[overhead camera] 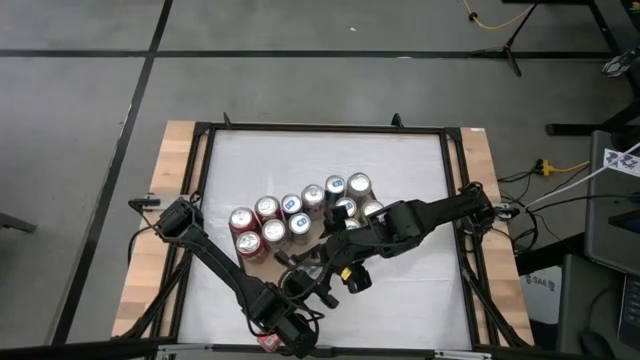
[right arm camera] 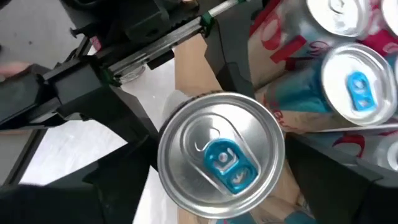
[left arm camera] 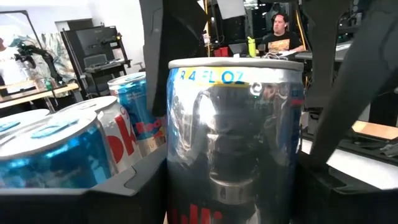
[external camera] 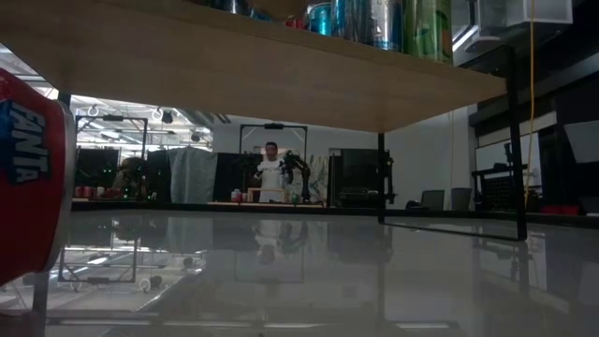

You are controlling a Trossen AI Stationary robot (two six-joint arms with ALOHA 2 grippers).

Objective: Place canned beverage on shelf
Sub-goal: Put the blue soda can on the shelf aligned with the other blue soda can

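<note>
A silver can with a blue tab stands upright at the near edge of the wooden shelf, with my left gripper shut on it. My right gripper hangs above the can, slanting down and open. Its fingers flank the can's top, and I cannot tell whether they touch it. In the high view both grippers meet at the shelf's near side. Several other cans stand on the shelf behind. Whether the held can's bottom rests on the board is hidden. My left gripper pinches the can's side wall between its two fingers, partway down the body. The fingers come in level from the table's near side, one on each side of the can. The can stays upright in the hold.
The shelf board stands on thin black legs above the white tabletop. A red can sits near the table's front edge. The cans on the shelf crowd close behind the held one. People stand in the room beyond.
</note>
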